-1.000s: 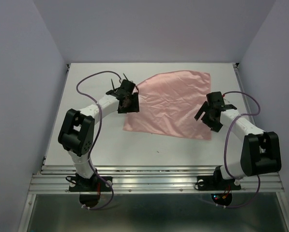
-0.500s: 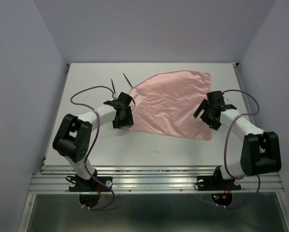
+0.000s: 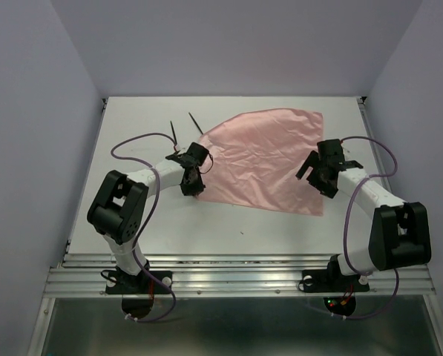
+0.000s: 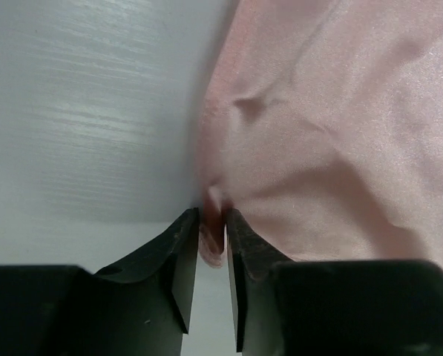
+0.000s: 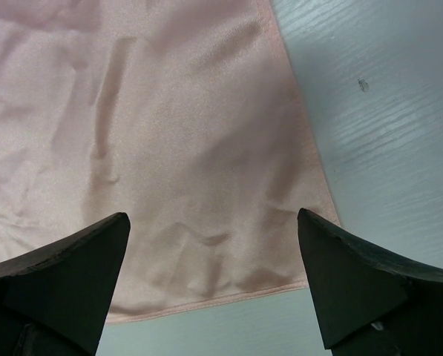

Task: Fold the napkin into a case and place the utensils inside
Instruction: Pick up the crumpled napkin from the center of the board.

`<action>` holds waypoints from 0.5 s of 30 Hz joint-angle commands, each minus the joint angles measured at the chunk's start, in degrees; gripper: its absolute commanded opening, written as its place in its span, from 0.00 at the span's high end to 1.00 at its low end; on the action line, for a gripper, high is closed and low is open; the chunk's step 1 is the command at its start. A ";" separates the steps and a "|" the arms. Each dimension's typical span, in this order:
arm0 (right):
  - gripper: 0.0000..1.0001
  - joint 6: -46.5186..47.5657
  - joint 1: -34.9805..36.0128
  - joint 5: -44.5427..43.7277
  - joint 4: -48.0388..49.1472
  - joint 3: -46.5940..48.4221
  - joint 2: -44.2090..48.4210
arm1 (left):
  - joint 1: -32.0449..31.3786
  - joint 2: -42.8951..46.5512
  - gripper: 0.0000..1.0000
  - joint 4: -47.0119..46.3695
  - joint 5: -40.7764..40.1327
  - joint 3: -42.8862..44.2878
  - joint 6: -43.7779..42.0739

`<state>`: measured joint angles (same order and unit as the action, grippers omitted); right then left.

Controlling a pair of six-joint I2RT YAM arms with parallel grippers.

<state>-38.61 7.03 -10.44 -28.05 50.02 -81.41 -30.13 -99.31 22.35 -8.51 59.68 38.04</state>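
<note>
- The napkin [image 3: 262, 159] is seen spread flat and wrinkled on the table [image 3: 132, 215], between the two arms, not yet folded into a case.
- A small ridge of cloth at its near-left corner is pinched between the narrow-set fingers of the left gripper [image 4: 212, 222]. The corner is gripped low, at the table surface.
- The near-right corner is hidden behind one of the wide-spread fingers of the right gripper [image 5: 214, 230]. Nothing is held there, and whether the tips touch the cloth cannot be told.
- The utensils [image 3: 185, 127] are laid on the bare table just beyond the left gripper, beside the napkin's far-left edge. Fork and spoon cannot be told apart at this size.
- The step in hand is judged to be the taking of both near corners for the first fold.
- Next, the right fingers would need to be lowered and closed on their corner. Both corners could then be lifted together and carried across, level, so that the thin cloth is not dragged or bunched.
</note>
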 commanded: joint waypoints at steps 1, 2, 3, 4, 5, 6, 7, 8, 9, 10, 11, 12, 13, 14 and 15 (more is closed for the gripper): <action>0.00 -1.29 -0.35 0.58 2.04 -0.27 2.22 | -1.07 -3.17 0.80 1.74 -1.33 -0.53 2.47; 0.01 -1.90 -0.35 1.03 1.34 0.07 1.96 | -0.98 -3.00 0.86 1.91 -1.50 -0.36 2.56; 0.01 -2.43 -0.35 1.29 0.73 0.34 1.52 | -1.07 -2.74 0.91 2.08 -1.94 -0.09 2.56; 0.02 -2.70 -0.35 2.25 0.20 0.34 1.17 | -1.07 -2.56 0.98 2.26 -2.21 0.08 2.56; 0.05 -3.13 -0.35 2.61 -0.50 0.17 0.38 | -1.07 -1.78 1.00 2.43 -2.30 0.61 2.39; 0.08 -3.57 -0.35 2.70 -0.86 -0.10 0.11 | -1.07 -1.25 1.00 2.52 -2.38 0.87 1.87; 0.11 -4.01 -0.35 2.70 -1.65 -0.36 -0.41 | -1.07 -0.02 1.00 2.52 -2.47 1.14 1.60; 0.13 -4.10 -0.35 2.79 -2.09 -0.62 -0.51 | -1.07 0.60 1.00 2.52 -2.47 1.23 1.25; 0.17 -4.28 -0.35 2.62 -2.18 -1.23 -0.51 | -1.07 1.21 1.00 2.61 -2.65 1.40 0.55; 0.19 -4.37 -0.35 2.44 -2.53 -1.59 -0.33 | -0.98 1.74 1.00 2.87 -2.91 1.49 0.37; 0.20 -4.72 -0.35 2.44 -2.88 -1.94 -0.07 | -0.98 2.71 1.00 3.14 -3.17 1.67 0.11; 0.21 -4.81 -0.35 2.35 -3.15 -2.55 0.11 | -0.90 3.06 1.00 3.40 -3.35 1.75 -0.16; 0.21 -5.16 -0.35 2.00 -3.76 -2.73 0.28 | -0.63 3.94 1.00 3.49 -3.53 1.58 -0.60; 0.21 -5.33 -0.35 1.83 -4.02 -2.91 0.37 | -0.46 4.21 1.00 3.40 -3.53 1.49 -0.77; 0.21 -5.51 -0.35 1.74 -4.46 -3.00 0.37 | -0.20 4.47 1.00 3.40 -3.61 1.40 -0.95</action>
<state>-42.57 7.03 -8.32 -30.13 47.62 -81.49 -30.74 -99.22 23.31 -9.85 60.31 38.59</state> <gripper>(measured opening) 0.796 0.022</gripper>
